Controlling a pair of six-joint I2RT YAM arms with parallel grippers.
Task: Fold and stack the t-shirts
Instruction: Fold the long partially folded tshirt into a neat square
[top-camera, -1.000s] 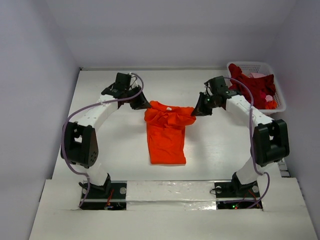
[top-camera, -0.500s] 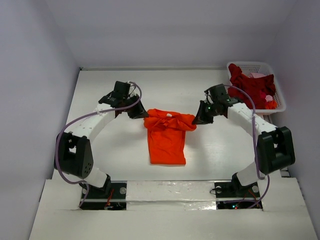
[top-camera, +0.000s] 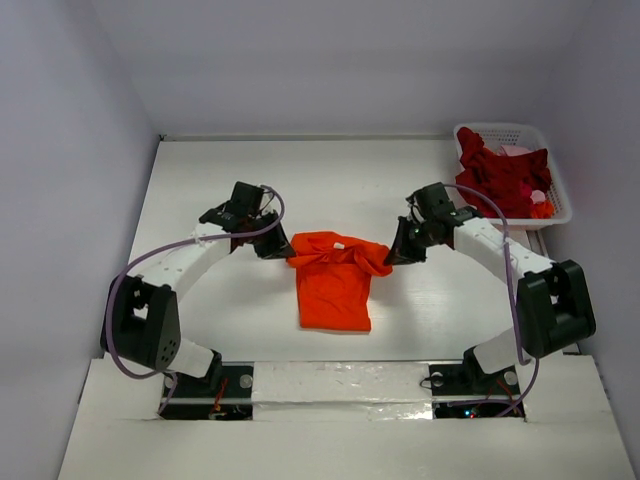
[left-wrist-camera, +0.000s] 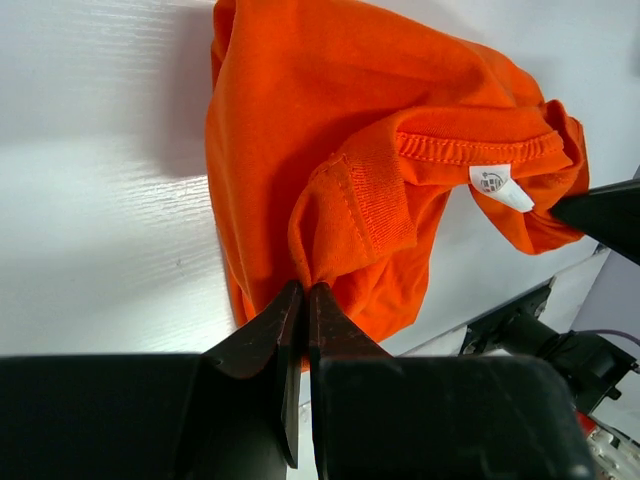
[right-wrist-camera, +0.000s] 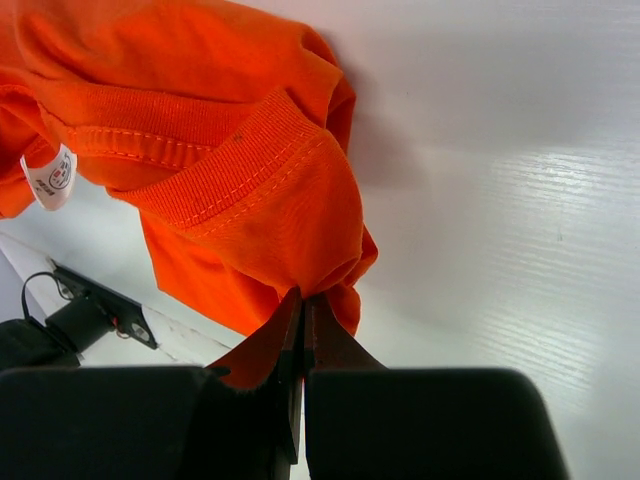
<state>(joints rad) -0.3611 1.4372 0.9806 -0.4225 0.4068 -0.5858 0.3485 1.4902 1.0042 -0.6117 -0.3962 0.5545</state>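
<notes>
Orange t-shirt; neck label print illegible.

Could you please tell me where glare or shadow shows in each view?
Top external: soft, even light, glare on the shiny strip at the front table edge. Left wrist: sheen on the table left of the orange t-shirt, dark shadow beside it. Right wrist: sheen on the table at right, right pincer silhouetted.

Collar of orange t-shirt farther from arm bases
</notes>
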